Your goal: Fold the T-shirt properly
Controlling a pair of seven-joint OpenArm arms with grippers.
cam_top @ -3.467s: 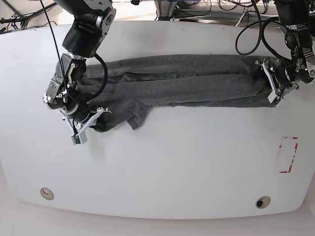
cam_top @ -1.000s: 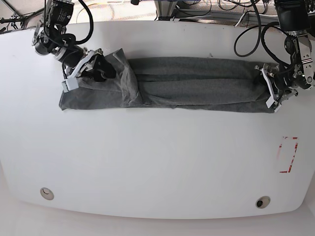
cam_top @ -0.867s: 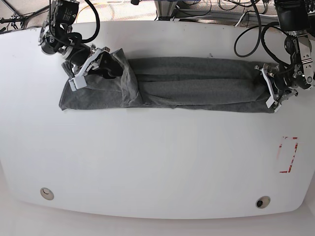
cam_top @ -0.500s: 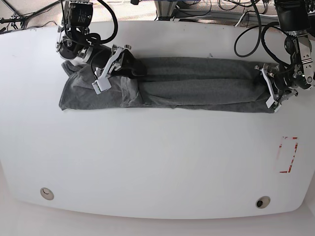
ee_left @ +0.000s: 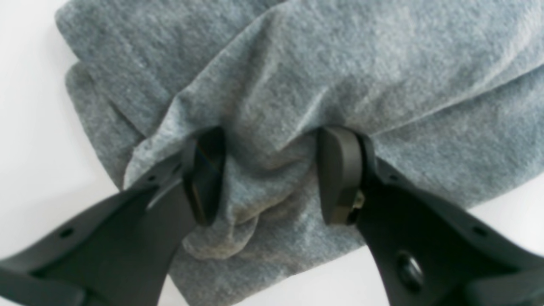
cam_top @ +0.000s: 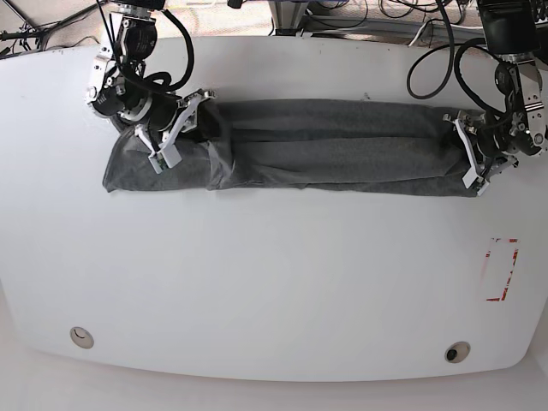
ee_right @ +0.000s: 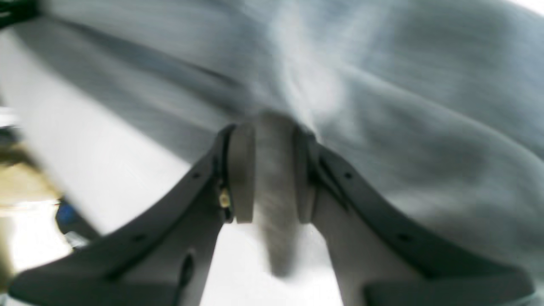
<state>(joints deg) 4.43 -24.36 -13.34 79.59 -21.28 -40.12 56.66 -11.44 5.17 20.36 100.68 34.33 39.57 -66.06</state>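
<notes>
Since half a second ago the right gripper (cam_top: pixel 175 128) has drawn back, pinching the shirt (cam_top: pixel 334 145), which stretches lengthwise toward the left gripper (cam_top: pixel 473 156), half-closed on its far end.

The base view looks steeply down from above on the whole white table (cam_top: pixel 274 282); each wrist view peers out close between its own fingers onto the T-shirt (cam_top: pixel 334 145), the cloth all three share.

Large glossy white rounded tabletop (cam_top: pixel 274 282), evenly lit; two round metal grommets (cam_top: pixel 81 336) near front edge, red tape rectangle (cam_top: pixel 501 269) at right, black cables (cam_top: pixel 360 15) behind.
</notes>
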